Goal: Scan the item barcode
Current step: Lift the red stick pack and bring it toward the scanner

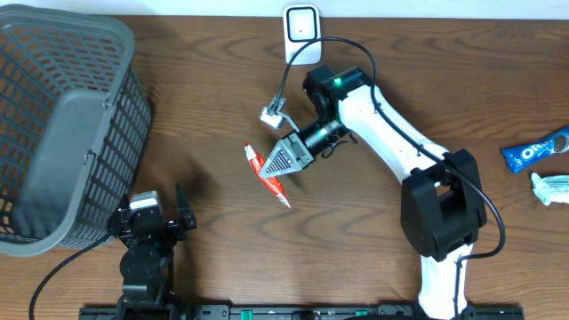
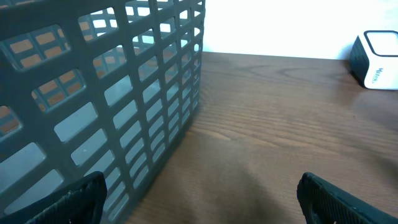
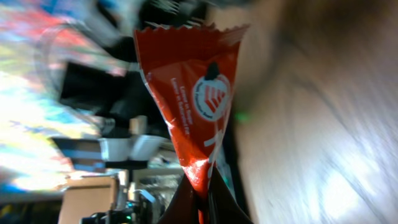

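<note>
While the right gripper [image 1: 283, 164] is clamping the red packet [image 1: 277, 187] over the table's middle and the left gripper [image 1: 151, 215] is idling with fingers apart at seven o'clock, the pickup is looking done, with the scanner [image 1: 302, 25] at twelve o'clock awaiting it.

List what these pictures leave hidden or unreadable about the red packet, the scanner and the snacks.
- Barcode on the red packet: overhead too small and partly under the right gripper; right wrist view shows only a blurred logo side.
- The scanner: left wrist view cuts it at the right edge; its lettering is unreadable.
- The blue packet and white packet: cut by the overhead frame's right edge.
</note>
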Action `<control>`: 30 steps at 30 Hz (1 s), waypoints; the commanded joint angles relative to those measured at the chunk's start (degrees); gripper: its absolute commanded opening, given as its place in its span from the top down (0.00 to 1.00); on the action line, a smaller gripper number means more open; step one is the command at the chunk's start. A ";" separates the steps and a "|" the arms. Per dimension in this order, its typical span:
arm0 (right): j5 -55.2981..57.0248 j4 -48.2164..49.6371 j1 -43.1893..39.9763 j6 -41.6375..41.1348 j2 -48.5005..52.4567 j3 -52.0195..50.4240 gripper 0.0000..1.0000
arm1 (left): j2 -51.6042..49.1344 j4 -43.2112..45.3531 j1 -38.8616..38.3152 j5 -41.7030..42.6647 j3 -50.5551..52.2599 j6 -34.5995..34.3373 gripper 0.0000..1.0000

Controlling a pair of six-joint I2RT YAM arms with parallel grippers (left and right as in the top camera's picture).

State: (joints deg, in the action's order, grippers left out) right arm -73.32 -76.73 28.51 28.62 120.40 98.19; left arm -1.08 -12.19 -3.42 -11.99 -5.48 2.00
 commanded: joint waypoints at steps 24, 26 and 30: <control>-16.11 3.85 0.02 -31.85 -0.28 -1.88 0.99 | 0.04 -0.35 0.24 -0.31 1.49 0.94 0.02; -16.11 3.85 0.02 -32.04 -0.28 -1.88 0.99 | 0.04 -0.35 0.24 -0.31 1.49 0.94 0.02; -16.11 3.82 0.04 -34.16 -0.28 -1.88 0.99 | 0.04 -0.35 0.24 -0.31 1.49 0.94 0.03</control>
State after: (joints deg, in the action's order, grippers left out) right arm -87.48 -72.99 28.29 -2.96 120.42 96.62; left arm -1.08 -12.19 -3.42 -11.99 -5.48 1.98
